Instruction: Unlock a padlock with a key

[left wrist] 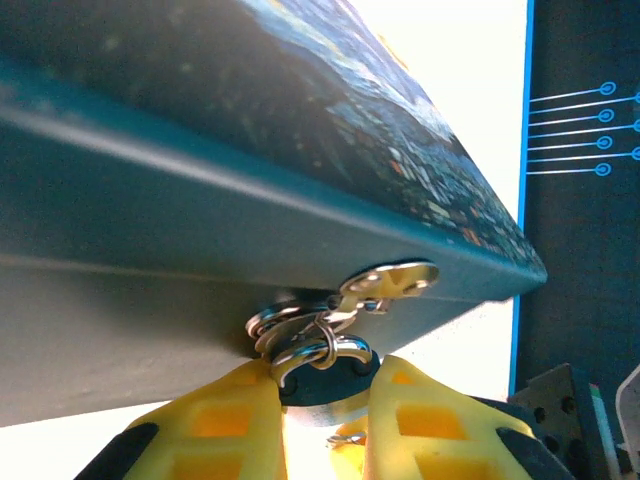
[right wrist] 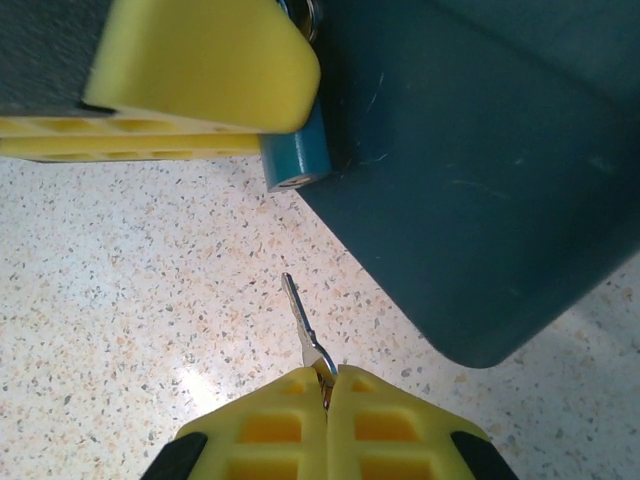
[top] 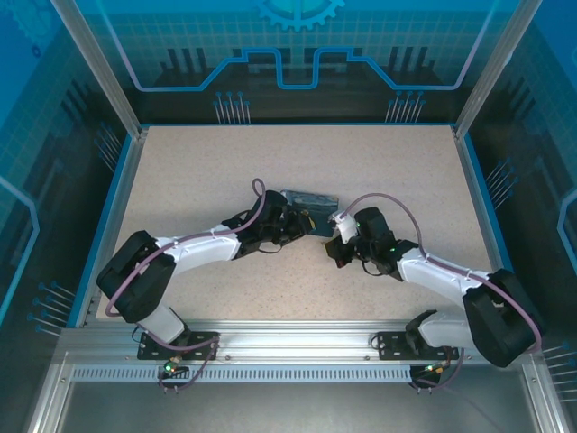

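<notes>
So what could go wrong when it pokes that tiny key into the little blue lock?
The thin metal key is pinched only at its end by the right gripper, so it might twist or slip. It seems aimed slightly beside the small blue-teal padlock and could scrape past it.

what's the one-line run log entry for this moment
left pincer shut on padlock | right pincer shut on key | key short of padlock, not inserted | padlock beside tin

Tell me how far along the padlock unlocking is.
Done: the right gripper grips the key, and the left gripper pinches the padlock on the tin box. In hand: the key points toward the padlock, with a gap between them. Left: insert it, turn, open the padlock.
</notes>
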`<state>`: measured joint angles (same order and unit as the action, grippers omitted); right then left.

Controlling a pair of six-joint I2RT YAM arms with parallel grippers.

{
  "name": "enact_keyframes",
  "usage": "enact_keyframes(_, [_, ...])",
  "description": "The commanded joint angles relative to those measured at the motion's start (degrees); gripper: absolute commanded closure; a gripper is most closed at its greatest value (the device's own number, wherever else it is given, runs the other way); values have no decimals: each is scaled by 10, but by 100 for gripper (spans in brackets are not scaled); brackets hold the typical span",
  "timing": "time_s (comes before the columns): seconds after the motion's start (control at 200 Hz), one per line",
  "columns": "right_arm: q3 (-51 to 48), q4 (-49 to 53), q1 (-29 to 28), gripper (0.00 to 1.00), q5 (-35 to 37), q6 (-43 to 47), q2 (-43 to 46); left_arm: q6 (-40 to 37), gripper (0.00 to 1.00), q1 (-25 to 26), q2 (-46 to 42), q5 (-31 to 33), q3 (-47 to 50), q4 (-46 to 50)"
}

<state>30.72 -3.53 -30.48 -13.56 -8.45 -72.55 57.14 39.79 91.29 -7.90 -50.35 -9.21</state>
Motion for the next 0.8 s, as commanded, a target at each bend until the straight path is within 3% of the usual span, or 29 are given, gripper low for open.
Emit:
enact_keyframes(0.0, [15,-25,-6,100,-10,22,-11,9,92,-4,-26,-15,-10,-10])
enact_keyframes(0.795, [35,-41,8,100,-3,4,-26,10,94,-5,-29,-5,7,-22])
